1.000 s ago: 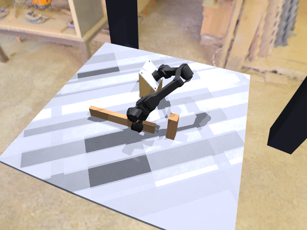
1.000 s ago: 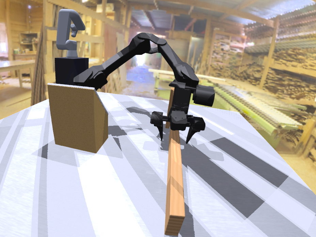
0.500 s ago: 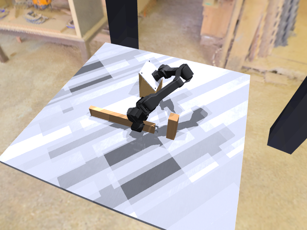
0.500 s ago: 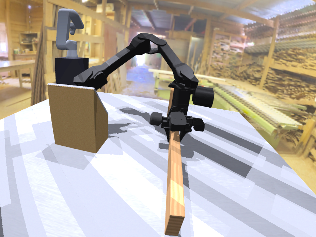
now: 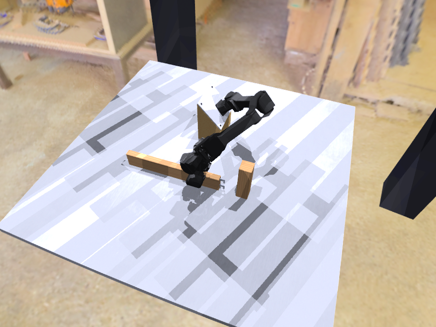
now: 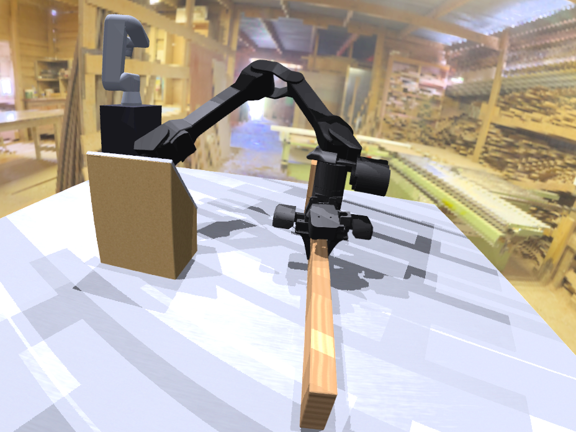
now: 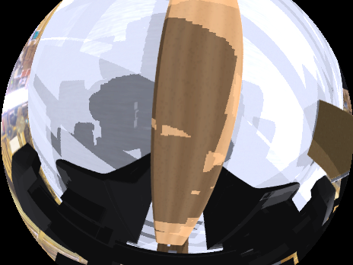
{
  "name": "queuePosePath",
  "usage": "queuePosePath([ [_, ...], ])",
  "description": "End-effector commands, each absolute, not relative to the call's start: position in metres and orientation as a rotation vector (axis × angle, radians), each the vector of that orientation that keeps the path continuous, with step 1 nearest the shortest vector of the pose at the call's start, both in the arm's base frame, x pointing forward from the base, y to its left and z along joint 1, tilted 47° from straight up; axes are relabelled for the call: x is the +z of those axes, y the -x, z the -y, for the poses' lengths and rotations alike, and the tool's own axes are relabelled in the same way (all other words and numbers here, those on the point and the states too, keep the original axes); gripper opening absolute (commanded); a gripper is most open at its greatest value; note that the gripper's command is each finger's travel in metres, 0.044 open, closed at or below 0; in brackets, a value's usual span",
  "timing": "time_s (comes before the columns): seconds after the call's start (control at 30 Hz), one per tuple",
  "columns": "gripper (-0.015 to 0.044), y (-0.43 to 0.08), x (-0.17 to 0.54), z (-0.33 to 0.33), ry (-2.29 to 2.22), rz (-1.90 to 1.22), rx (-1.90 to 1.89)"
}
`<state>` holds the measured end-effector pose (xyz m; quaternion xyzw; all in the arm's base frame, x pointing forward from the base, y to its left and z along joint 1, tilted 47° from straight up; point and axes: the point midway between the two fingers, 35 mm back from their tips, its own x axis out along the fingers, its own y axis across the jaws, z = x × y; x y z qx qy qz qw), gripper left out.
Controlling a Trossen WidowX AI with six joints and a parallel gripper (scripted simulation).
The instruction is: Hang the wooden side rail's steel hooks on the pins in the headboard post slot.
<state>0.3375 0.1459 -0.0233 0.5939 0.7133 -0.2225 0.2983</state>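
Note:
The wooden side rail (image 5: 154, 162) (image 6: 321, 297) (image 7: 198, 76) lies along the table, narrow and long. Two grey steel hooks (image 5: 222, 183) stick out of its right end in the top view, pointing towards the post and apart from it. The headboard post (image 5: 244, 180) (image 6: 310, 188) stands upright, a short gap beyond the hooks. Its slot and pins are hidden in these views. My gripper (image 5: 199, 175) (image 6: 319, 251) (image 7: 181, 154) points down and is shut on the rail near its hooked end, one finger on each side. The rail's far end rests on the table.
A brown wedge-shaped block (image 5: 206, 126) (image 6: 135, 213) (image 7: 336, 141) with a white sloping top stands on the table beside the arm's base. A dark pillar (image 5: 410, 182) stands off the table's right side. A grey arm-like shape (image 6: 112, 55) stands on a black block behind the wedge.

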Motion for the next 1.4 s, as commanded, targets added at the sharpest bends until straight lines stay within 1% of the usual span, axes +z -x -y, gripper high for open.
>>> queuePosePath([
  [0.0, 0.0, -0.336, -0.023, -0.146, -1.581, -1.899, -0.591],
  [0.9, 0.0, -0.325, -0.023, -0.143, -1.581, -1.899, -0.591],
  [1.37, 0.0, -0.329, -0.022, -0.145, -1.581, -1.899, -0.591],
])
